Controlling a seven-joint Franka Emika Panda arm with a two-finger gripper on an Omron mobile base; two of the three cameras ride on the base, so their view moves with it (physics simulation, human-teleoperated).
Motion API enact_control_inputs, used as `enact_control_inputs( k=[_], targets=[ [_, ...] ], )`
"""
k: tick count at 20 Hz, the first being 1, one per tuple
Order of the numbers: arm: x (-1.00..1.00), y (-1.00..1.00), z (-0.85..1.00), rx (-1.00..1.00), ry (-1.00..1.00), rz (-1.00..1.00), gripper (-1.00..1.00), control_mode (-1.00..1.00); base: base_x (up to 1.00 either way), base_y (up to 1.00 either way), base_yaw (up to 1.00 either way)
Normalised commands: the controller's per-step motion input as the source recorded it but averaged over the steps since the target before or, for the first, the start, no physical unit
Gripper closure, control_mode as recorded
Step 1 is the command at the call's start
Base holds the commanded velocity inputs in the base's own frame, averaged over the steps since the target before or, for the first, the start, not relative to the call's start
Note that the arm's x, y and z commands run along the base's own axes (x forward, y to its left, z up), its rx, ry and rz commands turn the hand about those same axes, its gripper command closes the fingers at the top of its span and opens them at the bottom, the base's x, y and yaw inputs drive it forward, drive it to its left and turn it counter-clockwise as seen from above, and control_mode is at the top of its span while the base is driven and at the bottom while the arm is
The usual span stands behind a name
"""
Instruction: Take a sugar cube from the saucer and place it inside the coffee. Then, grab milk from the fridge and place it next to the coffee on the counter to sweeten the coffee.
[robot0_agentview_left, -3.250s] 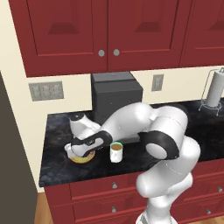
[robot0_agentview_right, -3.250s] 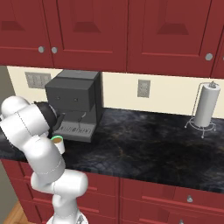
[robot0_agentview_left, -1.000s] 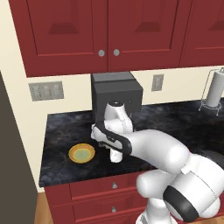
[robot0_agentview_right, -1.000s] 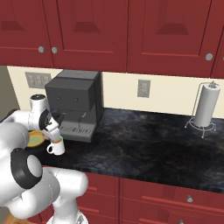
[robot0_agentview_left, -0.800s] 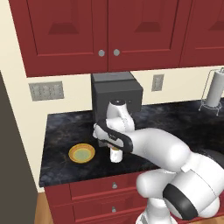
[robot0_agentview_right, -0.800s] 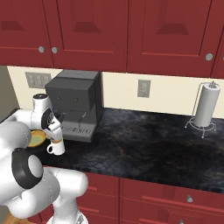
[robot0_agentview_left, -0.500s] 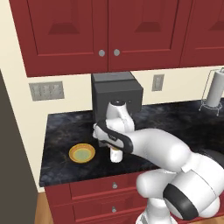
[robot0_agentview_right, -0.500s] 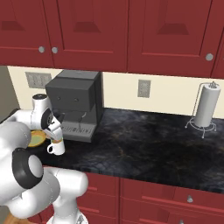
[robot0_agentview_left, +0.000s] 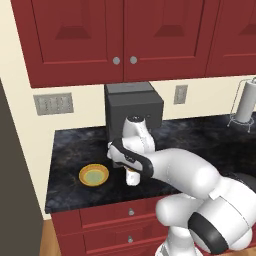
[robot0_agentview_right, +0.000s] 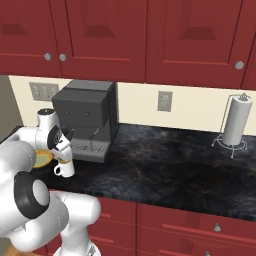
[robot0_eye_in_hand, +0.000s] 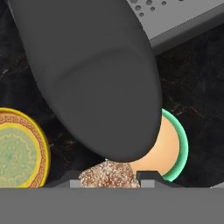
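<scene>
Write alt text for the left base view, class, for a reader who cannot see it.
A white robot arm holds its gripper just above the coffee on the counter. The saucer lies to the cup's left; a dark coffee machine stands behind, under red cabinets.

Glossy marbled stone counter (robot0_agentview_left: 75, 145)

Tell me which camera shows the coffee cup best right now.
The right base view: the coffee cup stands whole on the counter, handle visible, under the gripper. The left base view shows its lower part below the arm. The hand view catches part of its green rim and the brown liquid.
</scene>
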Motion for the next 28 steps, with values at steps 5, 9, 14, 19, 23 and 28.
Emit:
enact_control_inputs(
  k=[5,9,14,19,23,28],
  targets=[
    [0.0,-0.18,0.0,0.01,0.0,0.0,1.0,-1.0,0.0,0.0,0.0],
    [-0.2,-0.2,0.0,0.01,0.0,0.0,1.0,-1.0,0.0,0.0,0.0],
    [0.11,-0.18,0.04,0.02,0.03,0.0,1.0,-1.0,0.0,0.0,0.0],
    [0.56,0.0,-0.05,0.0,0.12,0.0,1.0,-1.0,0.0,0.0,0.0],
    [0.21,-0.1,-0.13,0.0,0.05,0.0,1.0,-1.0,0.0,0.0,0.0],
    [0.05,-0.3,0.0,0.03,0.0,0.0,1.0,-1.0,0.0,0.0,0.0]
  ],
)
